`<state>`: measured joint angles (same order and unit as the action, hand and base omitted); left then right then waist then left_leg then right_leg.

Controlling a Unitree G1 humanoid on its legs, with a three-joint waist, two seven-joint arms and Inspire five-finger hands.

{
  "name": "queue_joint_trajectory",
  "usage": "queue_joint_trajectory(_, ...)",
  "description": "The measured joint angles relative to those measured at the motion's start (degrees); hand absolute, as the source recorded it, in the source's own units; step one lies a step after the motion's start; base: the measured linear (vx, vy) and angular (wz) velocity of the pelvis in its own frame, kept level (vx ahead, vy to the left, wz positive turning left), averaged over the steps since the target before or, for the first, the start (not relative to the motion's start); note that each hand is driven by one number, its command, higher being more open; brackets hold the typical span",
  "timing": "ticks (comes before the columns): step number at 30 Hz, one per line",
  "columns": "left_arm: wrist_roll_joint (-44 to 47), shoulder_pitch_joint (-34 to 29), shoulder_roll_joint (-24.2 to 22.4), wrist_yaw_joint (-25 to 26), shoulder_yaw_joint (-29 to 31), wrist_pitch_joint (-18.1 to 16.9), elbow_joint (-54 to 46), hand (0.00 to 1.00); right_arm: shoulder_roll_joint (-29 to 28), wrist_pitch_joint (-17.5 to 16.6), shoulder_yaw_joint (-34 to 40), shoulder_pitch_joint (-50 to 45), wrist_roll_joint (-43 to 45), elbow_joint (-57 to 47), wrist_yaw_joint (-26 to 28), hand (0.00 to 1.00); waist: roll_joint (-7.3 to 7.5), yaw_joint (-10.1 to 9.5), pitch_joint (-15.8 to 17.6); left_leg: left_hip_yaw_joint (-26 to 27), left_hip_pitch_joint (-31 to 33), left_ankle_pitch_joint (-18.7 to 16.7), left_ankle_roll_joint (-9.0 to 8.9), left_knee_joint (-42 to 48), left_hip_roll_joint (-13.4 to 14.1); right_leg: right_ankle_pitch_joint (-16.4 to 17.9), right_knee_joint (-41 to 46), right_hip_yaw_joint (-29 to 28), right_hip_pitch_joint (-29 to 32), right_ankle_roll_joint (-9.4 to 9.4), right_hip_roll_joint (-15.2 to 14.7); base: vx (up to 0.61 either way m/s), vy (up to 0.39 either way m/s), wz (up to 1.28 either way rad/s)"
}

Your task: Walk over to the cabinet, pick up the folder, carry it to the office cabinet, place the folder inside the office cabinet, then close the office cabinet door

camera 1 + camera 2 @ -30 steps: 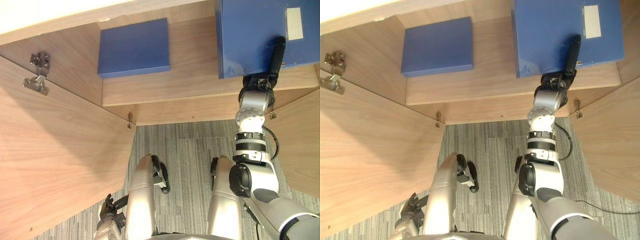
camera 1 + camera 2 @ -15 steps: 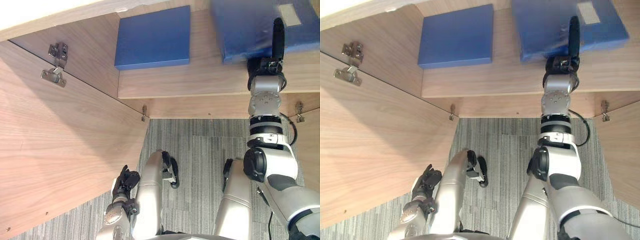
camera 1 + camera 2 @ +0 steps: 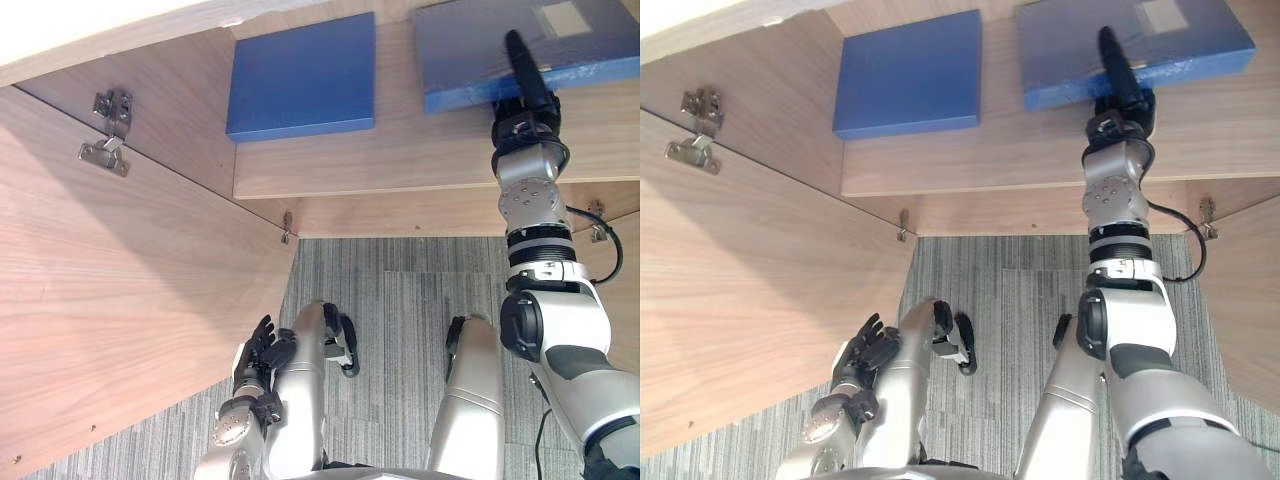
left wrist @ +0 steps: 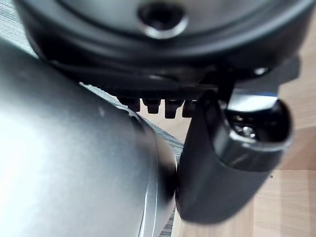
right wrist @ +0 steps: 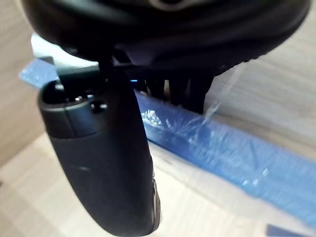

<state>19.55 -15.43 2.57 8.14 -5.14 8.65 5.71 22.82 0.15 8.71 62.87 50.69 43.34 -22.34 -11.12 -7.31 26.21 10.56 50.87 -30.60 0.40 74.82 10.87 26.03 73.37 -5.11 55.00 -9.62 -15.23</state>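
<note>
Inside the office cabinet [image 3: 170,110], is that folder actually parked or not? Can't work out what the right hand is doing. /deskbot_fan

Not quite parked, I'd say. Big stuff first: the left door [image 3: 130,290] and right door [image 3: 1240,310] both stand swung wide with open carpet [image 3: 400,290] between them, so there's plenty of room to back out. The shelf [image 3: 420,160] carries a second blue folder [image 3: 300,75] on the left. The folder [image 3: 460,50] is on the right, with a bare strip of wood between the two and another bare band ahead of its front edge.

The right hand [image 3: 525,118] sits at that front edge with the thumb laid over the top and the fingers underneath. Its wrist view shows the folder's edge between thumb and fingers, so it's still gripping, not just resting, as far as I can tell. The left hand [image 3: 262,350] hangs low near the left door, fingers loosely spread, holding nothing.

How I'd do it: open the hand before pulling the arm back, or the folder could drag toward the shelf lip. Draw straight out down the middle, then mind the hinge [image 3: 105,135] side when swinging the doors shut. /hinge_nerd
</note>
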Motion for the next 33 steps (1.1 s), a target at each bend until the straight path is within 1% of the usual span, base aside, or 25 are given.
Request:
queue_joint_trajectory(2,0.00,-0.09,0.08,-0.04,0.07,0.01,0.00,1.00,1.63,2.56,-3.91,0.00,-7.10,1.05,3.69,1.00,0.00,0.35,0.00,0.09,-0.23,0.28,-0.13,-0.73,0.09,-0.22,-0.62,0.09,-0.14,0.02,0.18,0.03,-0.044,-0.03)
queue_joint_trajectory(3,0.00,-0.12,0.14,-0.11,0.07,0.01,0.00,1.00,2.11,3.13,-5.14,0.00,-9.25,1.49,4.94,1.00,0.00,0.41,0.00,0.11,-0.35,0.33,-0.17,-0.92,0.17,-0.29,-0.84,0.15,-0.24,0.06,0.28,0.04,-0.051,-0.05)
queue_joint_trajectory(4,-0.02,-0.18,0.40,-0.44,0.08,0.04,0.00,1.00,2.91,4.09,-7.09,-0.01,-13.86,2.11,7.58,1.00,0.00,0.77,0.00,0.15,-0.71,0.46,-0.29,-1.35,0.28,-0.39,-1.26,0.28,-0.57,0.14,0.39,0.04,-0.045,-0.05)
queue_joint_trajectory(5,-0.07,-0.46,0.76,-1.17,0.15,0.05,-0.10,1.00,3.87,5.27,-9.30,-0.08,-20.30,3.27,11.36,1.00,0.01,1.52,0.01,0.20,-1.53,0.55,-0.36,-2.04,0.30,-0.42,-1.83,0.45,-1.36,0.16,0.42,0.04,-0.046,-0.04)
queue_joint_trajectory(6,-0.16,-0.53,0.83,-1.36,0.15,0.09,-0.18,1.00,4.26,5.43,-10.18,-0.08,-21.79,3.65,12.38,1.00,0.01,1.65,0.01,0.23,-1.77,0.57,-0.39,-2.21,0.31,-0.42,-1.98,0.48,-1.56,0.16,0.42,0.04,-0.050,-0.03)
queue_joint_trajectory(7,-1.28,-1.07,0.97,-2.64,0.06,0.24,-1.34,1.00,6.89,5.95,-14.73,-0.23,-28.96,4.60,17.13,1.00,0.02,1.99,0.01,0.32,-2.84,0.82,-0.58,-3.19,0.31,-0.56,-2.84,0.70,-2.60,0.19,0.43,0.03,-0.041,-0.01)
queue_joint_trajectory(9,-2.20,-1.64,0.90,-4.07,-0.18,0.27,-3.26,1.00,8.92,6.15,-17.15,-0.51,-33.26,4.82,21.09,1.00,0.03,2.01,0.01,0.30,-3.72,1.26,-0.79,-4.43,0.21,-0.75,-3.85,1.16,-3.61,0.23,0.36,0.05,-0.062,0.03)
queue_joint_trajectory(10,-3.29,-2.04,0.75,-5.11,-0.25,0.34,-4.64,1.00,9.48,6.12,-17.15,-1.03,-37.70,5.02,23.76,1.00,0.09,2.07,-0.02,0.18,-4.50,1.71,-1.03,-5.65,0.14,-0.93,-4.91,1.64,-4.50,0.30,0.33,0.05,-0.072,0.05)
queue_joint_trajectory(12,-4.09,-2.32,0.70,-6.27,-0.23,0.64,-5.72,1.00,9.90,5.91,-17.12,-1.26,-41.10,5.02,25.67,1.00,0.11,2.12,-0.01,0.08,-5.05,2.05,-1.20,-6.54,0.06,-0.97,-5.57,2.04,-5.13,0.33,0.27,0.05,-0.059,0.05)
queue_joint_trajectory(13,-4.62,-2.46,0.24,-7.05,-0.16,0.76,-6.38,1.00,10.64,5.84,-17.18,-1.25,-43.30,5.05,27.68,1.00,0.12,2.07,-0.02,0.06,-5.50,2.16,-1.32,-7.07,0.03,-0.98,-6.03,2.25,-5.59,0.34,0.26,0.04,-0.043,0.03)
queue_joint_trajectory(16,-5.84,-2.67,-0.98,-8.59,-0.07,0.90,-7.83,1.00,11.35,5.06,-17.12,-1.68,-49.40,5.31,31.42,1.00,0.21,2.15,-0.04,-0.03,-6.43,2.24,-1.45,-7.96,0.06,-0.99,-6.97,2.85,-6.75,0.34,0.22,0.06,-0.039,0.02)
queue_joint_trajectory(17,-5.84,-2.70,-1.16,-9.01,-0.08,0.91,-8.20,1.00,11.41,4.80,-17.06,-1.77,-50.67,5.31,31.82,1.00,0.24,2.15,-0.02,-0.03,-6.58,2.24,-1.45,-8.06,0.04,-0.99,-7.09,2.94,-6.94,0.34,0.16,0.05,-0.027,0.03)
queue_joint_trajectory(20,-6.60,-2.75,-3.64,-11.69,-0.92,1.66,-9.53,1.00,11.37,3.07,-16.56,-2.72,-58.63,5.23,33.61,1.00,0.60,2.10,0.05,0.04,-7.73,2.24,-1.45,-8.81,-0.27,-1.01,-7.90,3.16,-8.23,0.28,-0.19,0.02,-0.008,0.02)
queue_joint_trajectory(22,-6.83,-3.03,-4.94,-12.96,-1.39,2.25,-10.33,1.00,10.45,1.74,-16.65,-3.85,-67.75,4.26,34.05,1.00,1.38,2.07,-0.24,0.27,-8.45,2.38,-1.45,-9.70,-0.52,-1.07,-8.64,3.22,-8.88,0.16,-0.41,0.00,0.000,0.00)
queue_joint_trajectory(24,-7.02,-3.29,-4.96,-13.27,-1.28,2.82,-11.07,1.00,9.63,1.19,-16.75,-5.08,-73.98,2.84,34.28,1.00,1.81,2.04,-0.25,0.37,-9.19,2.39,-1.47,-10.18,-0.55,-1.07,-9.05,3.31,-9.58,0.16,-0.44,0.02,-0.008,-0.02)
queue_joint_trajectory(26,-8.39,-3.93,-5.02,-13.28,-0.76,3.32,-11.89,1.00,7.76,0.94,-18.06,-8.46,-83.61,-1.41,34.36,1.00,2.96,2.05,-0.48,1.01,-10.64,2.52,-1.63,-11.50,-0.61,-1.18,-10.12,3.11,-10.51,-0.02,-0.39,0.04,-0.019,-0.08)
queue_joint_trajectory(27,-8.76,-4.08,-5.04,-13.27,-0.63,3.37,-12.01,1.00,7.62,0.92,-19.23,-9.71,-86.59,-3.20,34.42,1.00,3.21,2.11,-0.59,1.10,-10.95,2.57,-1.68,-11.83,-0.60,-1.23,-10.49,3.13,-10.81,-0.04,-0.35,0.08,-0.020,-0.13)
queue_joint_trajectory(28,-9.23,-4.85,-5.13,-13.22,-0.13,3.69,-12.68,1.00,7.48,0.90,-24.02,-15.19,-96.01,-10.47,37.02,1.00,4.32,2.35,-0.74,1.55,-12.48,2.64,-1.79,-13.25,-0.47,-1.53,-11.99,3.15,-12.14,0.13,-0.04,0.09,-0.013,-0.22)
queue_joint_trajectory(29,-10.23,-6.08,-5.11,-13.30,0.02,3.92,-13.66,1.00,7.71,0.70,-27.29,-19.12,-99.83,-15.22,40.05,1.00,5.58,2.62,-1.24,2.20,-13.25,2.73,-1.90,-14.50,-0.10,-2.13,-13.46,3.06,-12.58,0.47,0.48,0.10,-0.007,-0.25)
queue_joint_trajectory(30,-10.40,-6.21,-5.11,-13.41,-0.01,3.98,-13.74,1.00,8.16,0.56,-28.75,-20.60,-101.04,-16.79,40.46,1.00,6.00,2.67,-1.20,2.50,-13.71,2.77,-1.90,-14.95,0.00,-2.28,-13.95,3.01,-12.89,0.54,0.56,0.08,0.004,-0.24)
queue_joint_trajectory(31,-10.85,-6.27,-5.19,-13.90,-0.24,4.28,-13.74,1.00,8.81,0.44,-30.12,-24.01,-105.09,-20.83,39.67,1.00,6.28,2.70,-1.13,2.84,-14.32,2.76,-1.90,-15.31,0.19,-2.50,-14.62,2.94,-13.44,0.52,0.76,0.08,0.012,-0.18)
queue_joint_trajectory(33,-11.29,-6.13,-5.16,-14.41,-0.12,4.40,-13.77,1.00,10.73,-0.36,-32.53,-25.93,-108.38,-24.63,40.73,1.00,6.58,3.21,-0.97,3.68,-15.20,2.76,-1.90,-15.48,0.73,-2.85,-15.39,2.84,-14.03,0.58,1.04,0.07,0.019,-0.18)
